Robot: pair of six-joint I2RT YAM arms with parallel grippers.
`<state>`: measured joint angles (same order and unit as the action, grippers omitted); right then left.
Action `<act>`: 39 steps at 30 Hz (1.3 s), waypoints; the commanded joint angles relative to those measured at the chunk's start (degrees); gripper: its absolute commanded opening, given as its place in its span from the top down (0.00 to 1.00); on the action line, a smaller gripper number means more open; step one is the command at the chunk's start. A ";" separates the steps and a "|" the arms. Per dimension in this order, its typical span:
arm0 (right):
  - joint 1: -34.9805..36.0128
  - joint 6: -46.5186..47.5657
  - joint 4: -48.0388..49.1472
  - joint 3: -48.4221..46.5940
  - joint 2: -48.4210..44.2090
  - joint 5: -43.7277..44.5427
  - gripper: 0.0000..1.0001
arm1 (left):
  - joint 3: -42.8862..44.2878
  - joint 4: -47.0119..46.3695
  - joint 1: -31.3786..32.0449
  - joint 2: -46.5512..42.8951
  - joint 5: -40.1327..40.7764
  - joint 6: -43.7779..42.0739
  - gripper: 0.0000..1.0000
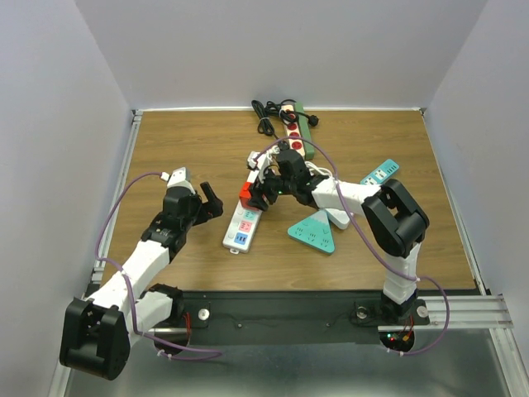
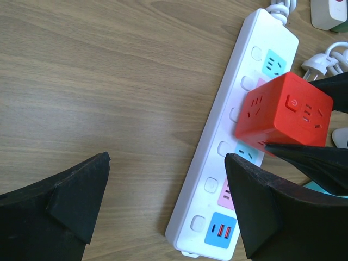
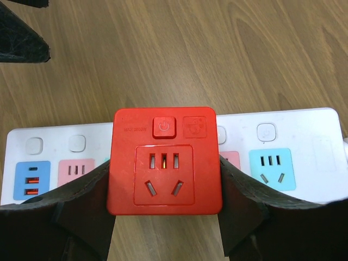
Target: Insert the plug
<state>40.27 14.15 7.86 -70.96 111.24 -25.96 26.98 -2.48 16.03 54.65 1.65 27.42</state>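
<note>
A red cube plug [image 1: 246, 194] with a power button and sockets on its faces is clamped between my right gripper's [image 1: 260, 194] fingers. It sits over the middle sockets of a white power strip [image 1: 240, 227] lying on the wooden table. Its prongs are hidden, so I cannot tell whether it is seated. In the right wrist view the cube [image 3: 165, 163] fills the space between the fingers [image 3: 81, 212], with the strip [image 3: 293, 136] behind it. My left gripper [image 1: 213, 203] is open and empty, just left of the strip [image 2: 217, 179] and the cube [image 2: 285, 111].
A teal triangular power strip [image 1: 314, 231] lies right of the white strip. A teal strip [image 1: 380, 172] is at the far right, a green strip with red sockets [image 1: 293, 136] and a black cable [image 1: 266, 116] at the back. A white plug cable [image 2: 321, 62] lies beside the cube.
</note>
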 commanded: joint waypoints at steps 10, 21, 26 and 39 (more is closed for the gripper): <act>0.68 -1.41 -5.31 9.87 -0.14 7.23 0.99 | 5.44 -14.82 0.22 12.64 -8.76 0.18 0.07; 0.68 -5.53 -5.13 14.70 0.12 9.34 1.00 | 11.77 -18.52 3.92 18.91 -8.95 0.09 0.08; 0.69 -7.29 -5.05 16.55 0.90 10.84 1.00 | 13.80 -18.70 7.08 21.97 -8.94 -0.79 0.08; 1.65 -11.77 -3.64 21.30 0.56 12.33 1.00 | 12.13 -18.61 13.15 26.03 -7.71 -1.32 0.21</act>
<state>41.08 7.29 24.49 -56.03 107.02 -19.59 39.22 -19.57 27.68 80.44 -5.85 27.16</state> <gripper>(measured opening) 0.675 0.817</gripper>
